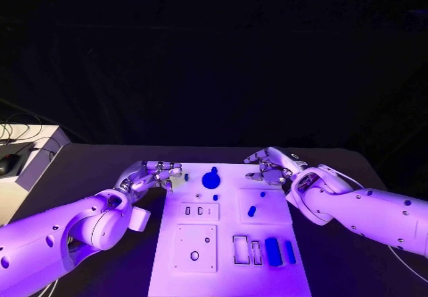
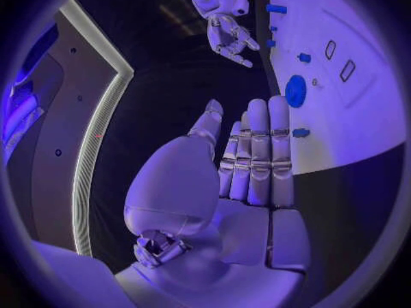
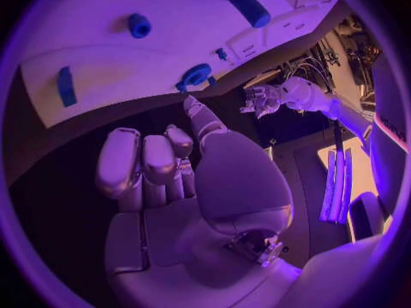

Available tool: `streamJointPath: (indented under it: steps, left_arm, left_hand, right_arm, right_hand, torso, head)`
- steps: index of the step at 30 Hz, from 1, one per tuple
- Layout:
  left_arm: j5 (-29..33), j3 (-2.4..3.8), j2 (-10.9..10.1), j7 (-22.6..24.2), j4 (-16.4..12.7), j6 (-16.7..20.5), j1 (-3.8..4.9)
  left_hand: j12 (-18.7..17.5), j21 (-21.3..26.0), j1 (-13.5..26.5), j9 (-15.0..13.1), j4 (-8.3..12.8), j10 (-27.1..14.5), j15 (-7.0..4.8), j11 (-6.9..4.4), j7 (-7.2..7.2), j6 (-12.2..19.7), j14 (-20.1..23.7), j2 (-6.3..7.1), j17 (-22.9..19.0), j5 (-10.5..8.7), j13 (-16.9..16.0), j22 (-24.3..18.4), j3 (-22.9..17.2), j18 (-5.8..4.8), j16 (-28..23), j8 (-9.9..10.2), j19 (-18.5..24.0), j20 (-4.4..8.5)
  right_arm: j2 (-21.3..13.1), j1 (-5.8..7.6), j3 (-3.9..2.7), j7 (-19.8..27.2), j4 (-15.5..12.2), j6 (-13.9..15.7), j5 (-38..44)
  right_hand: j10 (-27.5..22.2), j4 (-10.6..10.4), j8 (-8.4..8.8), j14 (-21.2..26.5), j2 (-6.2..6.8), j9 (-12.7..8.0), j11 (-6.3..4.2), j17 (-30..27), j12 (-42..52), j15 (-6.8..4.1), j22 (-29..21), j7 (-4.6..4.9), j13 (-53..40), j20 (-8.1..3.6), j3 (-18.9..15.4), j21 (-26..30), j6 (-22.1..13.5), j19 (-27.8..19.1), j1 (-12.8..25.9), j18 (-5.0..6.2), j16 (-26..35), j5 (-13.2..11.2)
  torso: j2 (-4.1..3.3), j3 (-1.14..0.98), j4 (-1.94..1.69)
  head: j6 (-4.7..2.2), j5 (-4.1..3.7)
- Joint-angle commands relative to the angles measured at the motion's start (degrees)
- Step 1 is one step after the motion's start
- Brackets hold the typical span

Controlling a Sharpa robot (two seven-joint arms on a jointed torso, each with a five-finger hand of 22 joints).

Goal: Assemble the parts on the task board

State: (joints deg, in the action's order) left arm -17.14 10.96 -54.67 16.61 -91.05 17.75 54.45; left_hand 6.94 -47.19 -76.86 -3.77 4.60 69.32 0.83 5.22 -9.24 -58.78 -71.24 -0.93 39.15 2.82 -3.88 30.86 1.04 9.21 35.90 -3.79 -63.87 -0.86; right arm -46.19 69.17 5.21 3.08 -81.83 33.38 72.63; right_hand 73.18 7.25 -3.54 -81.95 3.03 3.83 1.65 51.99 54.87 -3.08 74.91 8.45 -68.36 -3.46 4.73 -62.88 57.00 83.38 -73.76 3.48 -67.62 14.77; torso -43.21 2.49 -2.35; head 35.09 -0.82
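Black table carries the white task board, its near end cut off. Blue parts lie on it. Left hand and right hand flank its far end, fingers loosely apart, holding nothing. No writing is readable.

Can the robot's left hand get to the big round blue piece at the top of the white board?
Probably yes. The left hand holds nothing and sits beside the task board, with only a small blue part between it and the round blue part.

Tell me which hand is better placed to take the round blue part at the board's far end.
Probably left. The left hand sits open beside the task board's far left corner, slightly closer to the round blue part than the right hand.
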Motion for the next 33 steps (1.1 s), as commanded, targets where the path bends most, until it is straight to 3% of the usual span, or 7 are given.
streamJointPath:
  steps: [1,6,11,16,18,24,33]
  left_arm:
    - [-0.4,0.03,0.3,1.6,0.3,-1.6,-0.27]
    - [-0.7,0.03,0.6,1.9,1.1,-2.1,-0.79]
    - [-1.2,0.03,0.9,2.2,1.7,-2.6,-1.36]
    - [-1.8,0.04,1.2,2.4,1.7,-3.0,-1.73]
    - [-1.9,0.04,1.2,2.5,1.7,-3.1,-1.85]
    - [-2.4,0.05,1.2,2.4,1.4,-3.5,-2.07]
    - [-2.7,0.05,0.9,2.3,0.9,-3.9,-2.15]
  left_hand:
    - [0.2,0.5,-0.5,-0.1,0.5,0.0,-0.01,-0.24,0.28,0.1,0.3,0.30,-0.2,0.02,0.1,-0.2,0.0,0.39,-0.4,-0.3,0.3,-0.03]
    - [1.0,0.7,-1.0,-0.1,1.1,1.3,-0.25,-0.72,0.52,-0.1,0.2,0.71,-0.4,0.04,-0.1,-0.4,0.1,0.31,-0.7,-0.3,0.2,0.05]
    - [2.4,0.7,-1.4,-0.1,1.6,3.0,-0.63,-1.38,0.89,-0.2,-0.1,1.19,-0.2,0.06,-0.6,-0.3,0.4,0.15,-0.4,-0.2,-0.1,0.30]
    - [7.7,-0.7,-1.8,-0.1,2.0,4.1,-1.48,-2.46,1.49,-0.3,-0.4,1.61,2.2,0.09,-3.9,0.8,0.9,-0.36,2.7,-0.2,-0.4,1.19]
    - [14.9,-2.3,-1.7,-0.1,2.0,0.1,-1.72,-2.77,1.59,-0.3,0.5,1.47,5.5,-0.04,-9.6,2.3,1.1,-0.92,6.8,-0.2,0.4,1.79]
    - [23.3,-5.6,-2.0,-0.1,2.3,-3.1,-1.95,-3.24,1.85,-0.3,1.4,1.52,8.7,0.02,-15.9,4.9,1.0,-0.69,12.0,-0.3,1.0,2.12]
    - [29.4,-8.7,-1.7,-0.1,2.3,-5.8,-2.09,-3.35,1.96,-0.2,1.9,1.55,10.4,0.04,-20.4,7.4,1.0,-0.06,16.1,-0.3,1.9,2.04]
  right_arm:
    - [-2.1,0.06,-0.08,10.7,0.8,-3.8,-8.7]
    - [-4.9,0.07,-0.10,13.8,3.4,-7.1,-10.4]
    - [-6.4,0.06,-0.11,14.8,6.6,-9.0,-11.1]
    - [-6.1,-0.12,-0.10,14.9,9.8,-10.0,-11.3]
    - [-5.7,-0.22,-0.10,14.8,10.8,-10.4,-11.4]
    - [-4.3,-0.79,-0.09,14.2,12.9,-11.9,-11.2]
    - [-2.0,-2.58,-0.08,13.1,15.5,-12.7,-10.0]
  right_hand:
    - [-0.6,0.2,-0.19,0.1,0.55,0.0,0.07,0.6,-0.5,-0.14,8.3,0.00,0.4,-0.23,-1.1,0.6,0.4,-0.3,-1.5,0.52,0.3,-0.6]
    - [-0.9,0.0,-0.16,-0.1,1.35,0.0,0.01,1.8,-0.6,-0.23,8.3,-0.10,1.1,-0.47,-2.3,1.0,0.2,-0.3,-3.6,0.33,0.8,0.4]
    - [-0.8,-0.1,-0.16,-0.3,1.67,0.0,0.00,2.8,-0.2,-0.19,8.5,-0.11,0.9,-0.45,-2.6,0.4,0.1,0.0,-3.9,0.26,0.5,1.7]
    - [-0.8,-0.1,-0.17,-0.4,1.44,0.0,0.27,4.0,0.6,0.23,8.7,0.49,0.5,-0.20,-2.6,-0.6,-0.8,0.2,-4.3,0.29,0.0,2.1]
    - [-0.8,-0.1,-0.09,-0.4,1.41,0.0,0.33,4.2,0.6,0.32,8.7,0.67,0.5,-0.10,-2.6,-0.8,-1.1,0.3,-4.3,0.31,0.0,2.2]
    - [-0.7,-0.4,-0.14,-0.5,1.78,0.0,0.42,4.6,1.1,0.50,8.8,0.79,0.2,0.15,-2.8,-1.3,-1.6,0.4,-4.1,0.42,-0.3,2.9]
    - [-0.6,-1.0,-0.15,-0.5,1.69,0.0,0.41,4.9,1.6,0.53,8.9,0.73,-0.1,0.22,-3.1,-1.9,-1.3,0.5,-3.8,0.43,-0.5,2.9]
  torso:
    - [0.39,-0.42,0.70]
    - [0.79,-1.02,1.26]
    - [0.97,-1.37,1.52]
    - [0.80,-1.51,1.47]
    - [0.81,-1.46,1.40]
    - [0.71,-1.49,1.18]
    - [0.21,-1.65,0.89]
  head:
    - [-0.69,-0.39]
    - [-0.45,-0.50]
    - [-0.20,-0.67]
    - [-0.14,-1.15]
    - [-0.03,-1.25]
    - [0.39,-1.52]
    - [0.90,-1.40]
